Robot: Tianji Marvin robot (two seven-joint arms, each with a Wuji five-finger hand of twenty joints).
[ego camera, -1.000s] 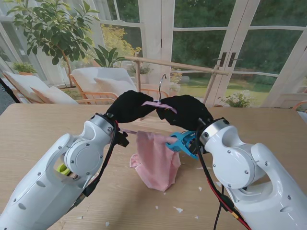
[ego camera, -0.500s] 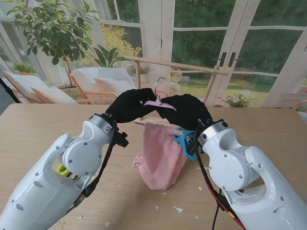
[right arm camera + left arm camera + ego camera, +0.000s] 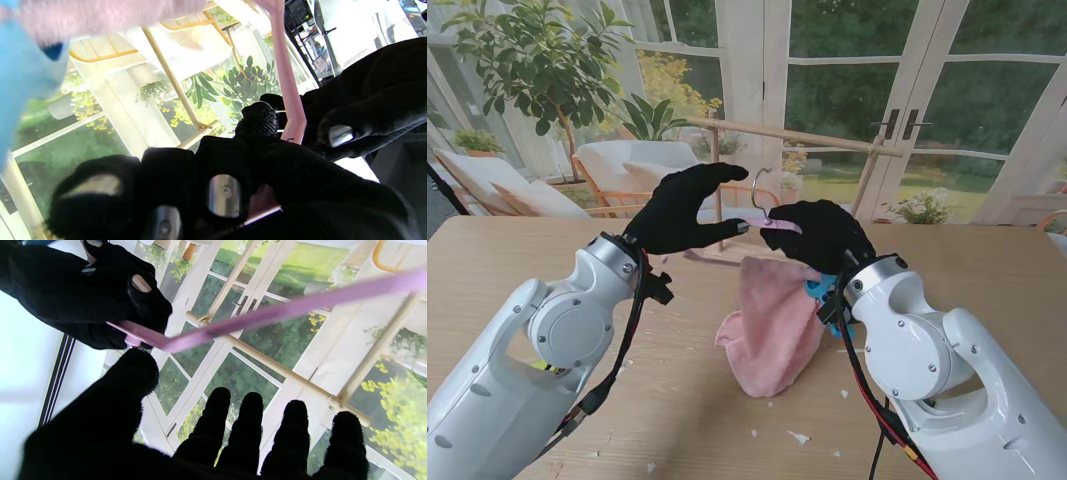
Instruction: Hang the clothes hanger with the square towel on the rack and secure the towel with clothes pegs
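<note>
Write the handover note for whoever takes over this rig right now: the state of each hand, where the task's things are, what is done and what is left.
Left hand: open, fingers spread, beside the hanger, holding nothing.
Right hand: shut on the hanger, carrying it alone above the table.
Pink towel: draped over the hanger, its lower end near or on the table.
Blue peg: at the towel's right edge by the right wrist; whether it grips the towel cannot be told.
Rack: on the table near its far edge, its bar bare.
Done: hanger lifted with the towel on it.
Left: hook it on the rack, peg the towel.
</note>
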